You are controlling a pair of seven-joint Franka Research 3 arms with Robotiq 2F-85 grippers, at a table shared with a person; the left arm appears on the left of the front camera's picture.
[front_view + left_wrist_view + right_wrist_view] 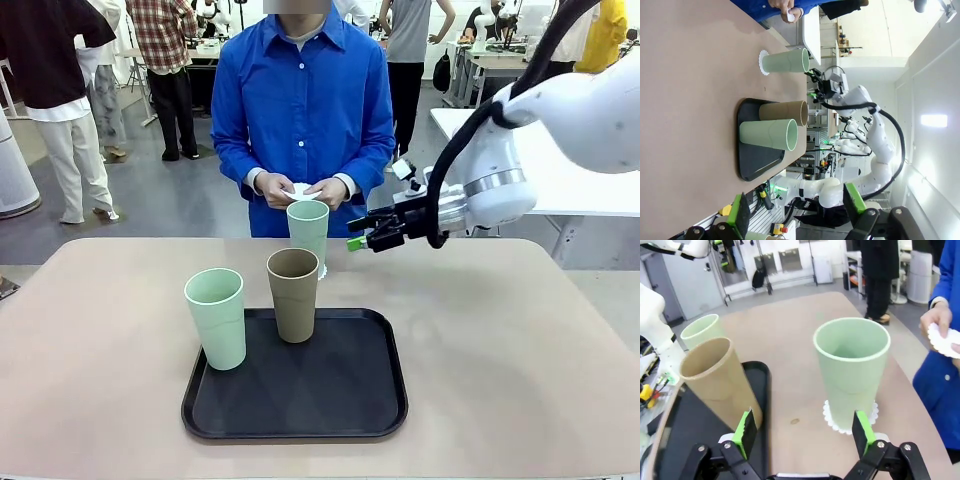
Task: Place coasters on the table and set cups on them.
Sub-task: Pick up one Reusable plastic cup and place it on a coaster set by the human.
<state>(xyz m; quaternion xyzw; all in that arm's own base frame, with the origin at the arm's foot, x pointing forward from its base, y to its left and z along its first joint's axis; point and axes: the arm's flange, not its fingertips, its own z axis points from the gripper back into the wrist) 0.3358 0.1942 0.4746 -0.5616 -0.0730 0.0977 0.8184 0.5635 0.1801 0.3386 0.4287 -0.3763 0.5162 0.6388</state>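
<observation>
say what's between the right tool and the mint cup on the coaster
Bare table between right tool and cup, in the right wrist view.

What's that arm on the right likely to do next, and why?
Probably pull the open right gripper back from the mint cup, which already stands on a coaster; the brown cup on the tray waits without one.

Far mint cup (308, 235) upright on coaster (832, 421); near mint cup (217, 318), brown cup (293, 294) on tray (370, 400)
</observation>
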